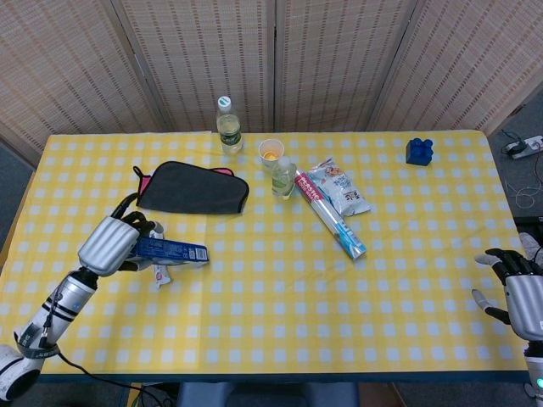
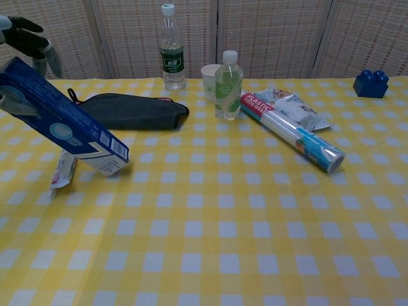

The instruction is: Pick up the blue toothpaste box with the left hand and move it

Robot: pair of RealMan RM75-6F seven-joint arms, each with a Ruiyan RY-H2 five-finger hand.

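My left hand (image 1: 112, 245) grips the blue toothpaste box (image 1: 172, 251) by its left end, low over the table's left side. In the chest view the blue toothpaste box (image 2: 64, 124) slants down to the right, with the fingers (image 2: 29, 41) of my left hand showing above it at the top left. A toothpaste tube (image 1: 158, 273) lies on the cloth just under the box; the tube (image 2: 63, 172) shows below the box in the chest view too. My right hand (image 1: 519, 292) rests at the table's right edge, fingers apart, holding nothing.
A dark pouch (image 1: 193, 187) lies behind the box. Two bottles (image 1: 227, 125) (image 1: 283, 178), a paper cup (image 1: 271, 153), a snack bag (image 1: 339, 187) and a foil roll (image 1: 331, 215) stand mid-table. A blue toy brick (image 1: 419, 150) sits far right.
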